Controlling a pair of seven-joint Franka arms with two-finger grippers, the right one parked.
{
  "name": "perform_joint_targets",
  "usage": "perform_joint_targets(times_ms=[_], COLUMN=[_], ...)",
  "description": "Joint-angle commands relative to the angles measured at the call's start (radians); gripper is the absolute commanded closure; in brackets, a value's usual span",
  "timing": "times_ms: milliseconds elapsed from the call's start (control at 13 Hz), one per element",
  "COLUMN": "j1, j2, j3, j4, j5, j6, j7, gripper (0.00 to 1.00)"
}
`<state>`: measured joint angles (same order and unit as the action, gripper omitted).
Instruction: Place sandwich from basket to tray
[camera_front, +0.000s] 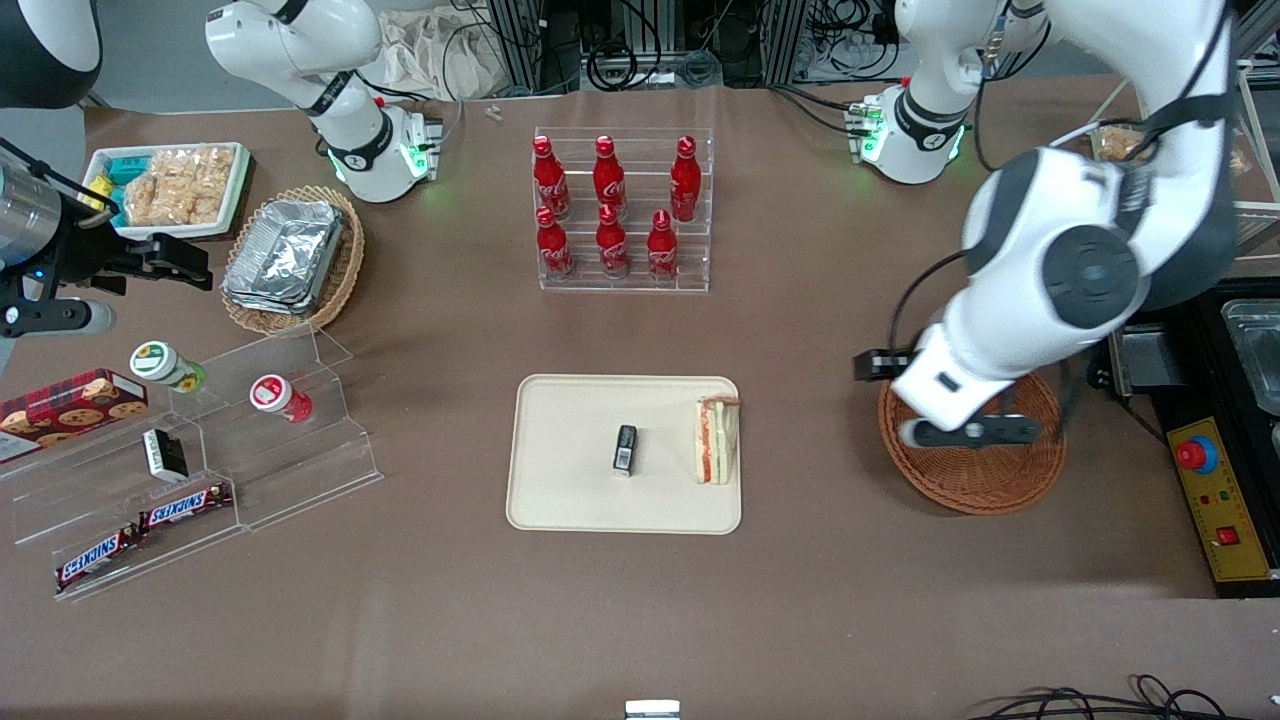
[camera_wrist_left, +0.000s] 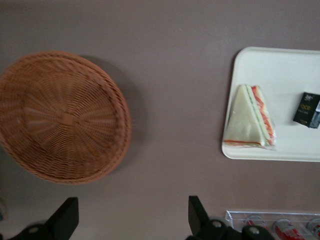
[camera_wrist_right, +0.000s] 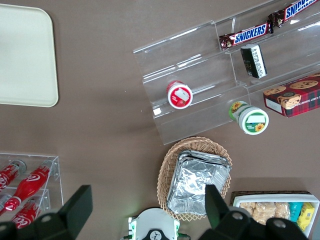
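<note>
The sandwich (camera_front: 717, 441) already lies on the tray (camera_front: 560, 500), close to the tray edge that faces the basket (camera_front: 975, 490), so in my judgement the placing itself is done and what remains for the arm is only to go away. Taking the tray as the landmark: the sandwich rests flat inside the rim, with its long axis running along that near edge, and a small dark packet (camera_front: 625, 449) lies on the same tray, more to the middle and apart from the sandwich. The gripper (camera_front: 965, 432) hangs above the basket, toward the working arm's end of the table from the tray, well apart from the sandwich. In the left wrist view its two fingers (camera_wrist_left: 65, 219) stand widely spread and there is nothing between them; below them I see only bare table, with the basket (camera_wrist_left: 62, 117) on one hand and the tray (camera_wrist_left: 280, 65) with the sandwich (camera_wrist_left: 248, 119) on the other. The basket is empty in this view. So the relation that matters is simple: the sandwich lies sideways from the fingers, toward the tray, not under them. If the arm lifts straight up from here, I think it should not disturb the sandwich or the packet.
</note>
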<state>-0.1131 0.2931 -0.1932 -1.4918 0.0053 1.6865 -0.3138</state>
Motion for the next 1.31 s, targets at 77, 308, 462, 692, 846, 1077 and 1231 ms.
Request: perform_joint_targets(times_ms=[77, 308, 462, 692, 846, 1077, 1231], j1=[0.136, 0.191, 0.213, 0.219, 0.217, 0.217, 0.219], j2=[-0.098, -0.094, -0.091, -0.088, -0.089, -0.089, -0.084], j3=[-0.008, -0.003, 0.0, 0.0, 0.0, 0.0, 0.001], j4=[-0.005, 0.056, 0.054, 0.056, 0.045, 0.045, 0.045], j5=[-0.007, 0.008, 0.022, 0.018, 0.024, 0.021, 0.021], j6=[-0.082, -0.119, -0.119, -0.119, -0.119, -0.119, -0.119], j7=[0.157, 0.173, 0.174, 0.17, 0.173, 0.165, 0.159], gripper=[0.01, 0.01, 0.01, 0.01, 0.01, 0.01, 0.01])
